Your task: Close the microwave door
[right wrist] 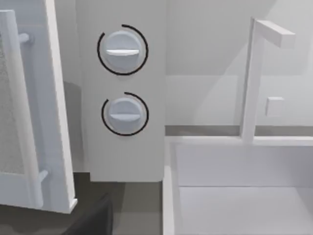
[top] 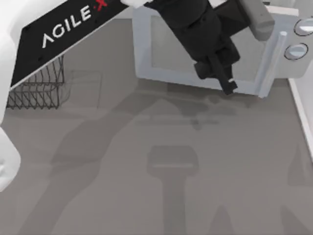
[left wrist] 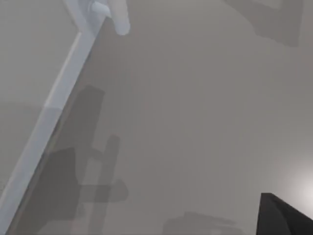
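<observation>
One push remains: our left gripper (top: 226, 82), fingers' state untold, presses the microwave door (top: 205, 49) nearly shut.

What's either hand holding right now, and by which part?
Nothing is visibly held. The left hand sits low against the front of the microwave door, beside its bar handle, not around it; whether its fingers are open cannot be told.

The microwave door (top: 205, 54) stands at the table's (top: 146, 196) far right, left of the knob panel (top: 298, 41), a wire rack (top: 39, 88) far left.
</observation>
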{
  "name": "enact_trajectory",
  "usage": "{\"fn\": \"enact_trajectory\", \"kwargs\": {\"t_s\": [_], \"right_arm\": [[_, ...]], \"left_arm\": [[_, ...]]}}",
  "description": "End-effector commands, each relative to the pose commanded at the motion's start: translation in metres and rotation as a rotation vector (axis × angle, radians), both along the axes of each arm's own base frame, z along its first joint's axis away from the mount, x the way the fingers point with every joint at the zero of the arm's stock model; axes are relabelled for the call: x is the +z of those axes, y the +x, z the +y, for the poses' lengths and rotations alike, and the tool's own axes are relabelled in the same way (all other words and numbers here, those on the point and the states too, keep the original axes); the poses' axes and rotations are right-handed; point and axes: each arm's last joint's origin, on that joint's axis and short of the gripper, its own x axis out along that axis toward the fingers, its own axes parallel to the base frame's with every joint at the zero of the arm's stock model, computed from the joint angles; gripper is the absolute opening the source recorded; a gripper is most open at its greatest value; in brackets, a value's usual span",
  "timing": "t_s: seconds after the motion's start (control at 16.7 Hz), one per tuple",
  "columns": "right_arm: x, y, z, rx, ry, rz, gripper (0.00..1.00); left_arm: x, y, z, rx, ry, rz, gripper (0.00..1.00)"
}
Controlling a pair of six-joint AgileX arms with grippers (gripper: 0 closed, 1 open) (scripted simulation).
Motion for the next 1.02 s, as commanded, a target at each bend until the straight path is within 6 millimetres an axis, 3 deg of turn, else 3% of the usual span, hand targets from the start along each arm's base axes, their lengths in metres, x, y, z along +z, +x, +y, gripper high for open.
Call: {"fn": "enact_trajectory", "kwargs": {"t_s": [0.24, 0.6, 1.02], "right_arm": [[0.0, 0.0, 0.0, 0.0, 0.0, 0.0, 1.0], [0.0, 0.0, 0.0, 0.0, 0.0, 0.0, 1.0], [0.0, 0.0, 0.0, 0.0, 0.0, 0.0, 1.0]], "left_arm": [[-0.002, -0.002, -0.002, -0.007, 0.008, 0.014, 0.0], [-0.026, -0.009, -0.018, -0.028, 0.07, 0.103, 0.0], [0.0, 0.0, -0.019, 0.001, 0.001, 0.003, 0.0]]}}
